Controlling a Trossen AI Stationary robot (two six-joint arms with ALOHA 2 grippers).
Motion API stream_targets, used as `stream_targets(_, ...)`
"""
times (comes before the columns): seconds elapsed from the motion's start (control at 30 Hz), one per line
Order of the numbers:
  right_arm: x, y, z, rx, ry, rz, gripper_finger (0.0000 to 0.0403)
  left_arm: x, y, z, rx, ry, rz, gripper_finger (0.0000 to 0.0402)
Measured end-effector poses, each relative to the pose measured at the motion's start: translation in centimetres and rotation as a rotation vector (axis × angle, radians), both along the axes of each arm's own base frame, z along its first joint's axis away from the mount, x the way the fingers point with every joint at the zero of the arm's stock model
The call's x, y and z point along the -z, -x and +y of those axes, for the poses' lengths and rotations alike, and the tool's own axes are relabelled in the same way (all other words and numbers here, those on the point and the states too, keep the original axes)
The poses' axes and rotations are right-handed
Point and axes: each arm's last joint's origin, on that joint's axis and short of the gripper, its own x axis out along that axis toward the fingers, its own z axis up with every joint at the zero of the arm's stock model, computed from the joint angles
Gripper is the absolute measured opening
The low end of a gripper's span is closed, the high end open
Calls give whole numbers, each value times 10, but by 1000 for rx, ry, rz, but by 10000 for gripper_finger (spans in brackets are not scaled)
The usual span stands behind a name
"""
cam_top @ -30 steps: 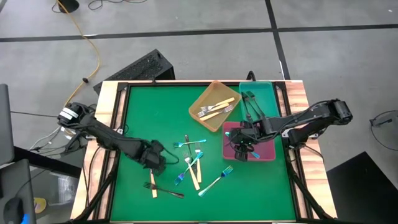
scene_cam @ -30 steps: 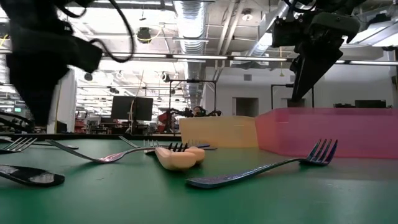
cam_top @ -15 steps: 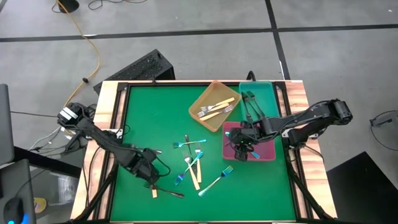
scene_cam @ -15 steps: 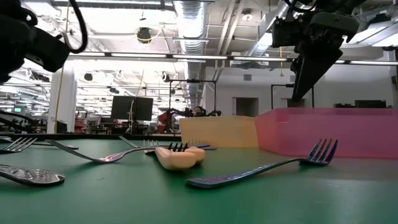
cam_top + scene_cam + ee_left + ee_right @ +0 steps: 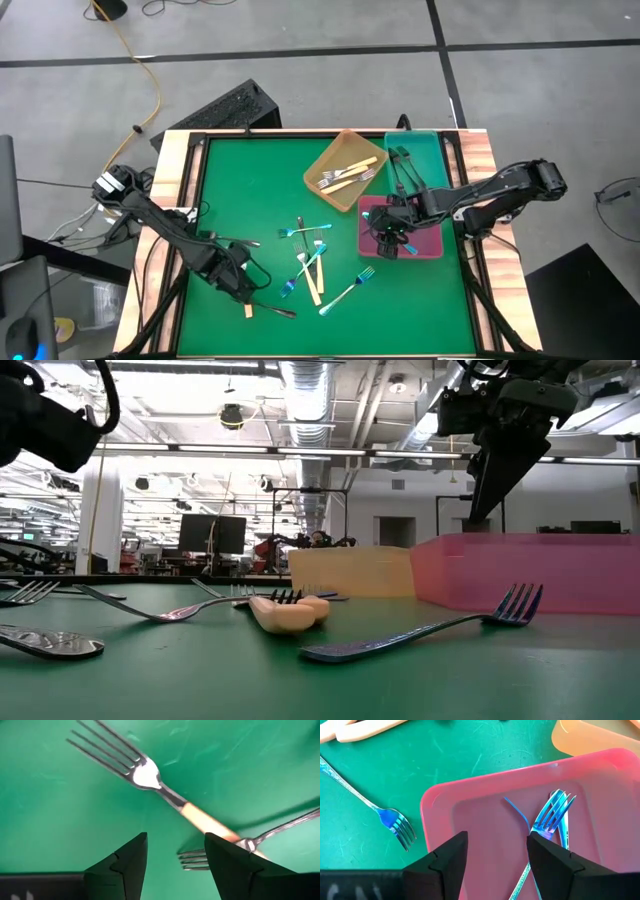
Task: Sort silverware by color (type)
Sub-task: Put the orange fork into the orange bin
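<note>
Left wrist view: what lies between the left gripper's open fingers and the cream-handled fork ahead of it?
Green mat and the tines of a black fork. In the left wrist view the left gripper is open above the table, short of the cream-handled fork; the black fork crosses that handle.

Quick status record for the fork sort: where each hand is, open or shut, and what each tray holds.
left hand: open, low over a cream-handled fork at the table's near-left
right hand: open, empty, above the pink tray
pink tray: blue forks
orange tray: cream-handled forks
teal tray: black forks
loose forks: mid-table
</note>
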Motion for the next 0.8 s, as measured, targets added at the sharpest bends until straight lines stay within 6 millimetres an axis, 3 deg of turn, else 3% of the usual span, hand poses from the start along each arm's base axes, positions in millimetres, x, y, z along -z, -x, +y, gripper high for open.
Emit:
stream_targets(0.3,0,0,-1,3,1,0,224,-2,-7,-8,-56,69,-91,181)
stream_targets(0.8,0,0,-1,-1,3,0,224,-1,-5,-14,-437,37,-164,180)
